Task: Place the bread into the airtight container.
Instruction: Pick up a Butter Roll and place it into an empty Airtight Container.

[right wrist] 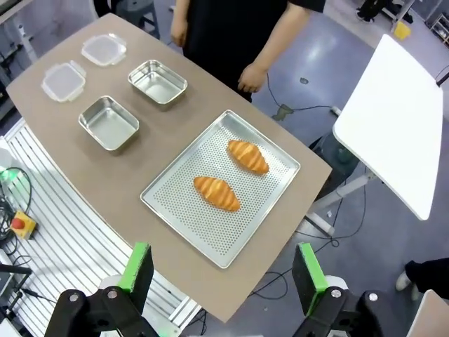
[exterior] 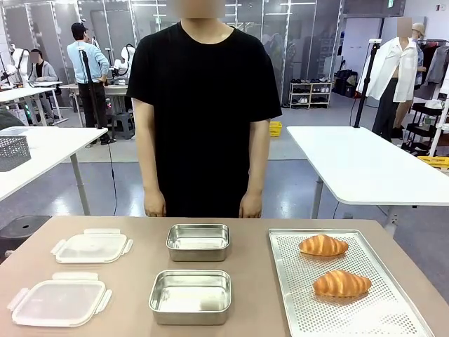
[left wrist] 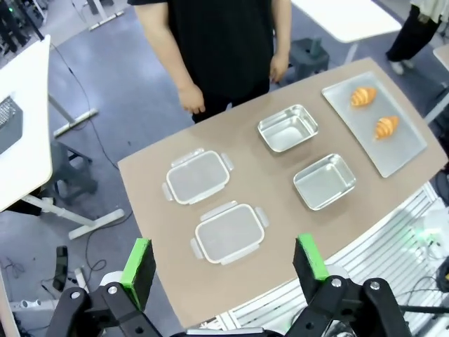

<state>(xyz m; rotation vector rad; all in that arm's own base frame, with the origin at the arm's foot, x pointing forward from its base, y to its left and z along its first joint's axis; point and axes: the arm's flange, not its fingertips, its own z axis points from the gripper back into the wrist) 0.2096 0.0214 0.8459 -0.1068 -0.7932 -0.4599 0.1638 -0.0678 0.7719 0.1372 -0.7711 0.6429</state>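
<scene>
Two golden bread rolls lie on a perforated metal tray at the table's right: the far bread and the near bread. Two steel containers stand in the middle, one near, one far. My left gripper hangs open high above the table's left side. Well above the tray's near edge, my right gripper is open too, holding nothing.
Two clear plastic lids lie at the left, one near and one far. A person in a black shirt stands at the far edge, hands down. A white table stands behind on the right.
</scene>
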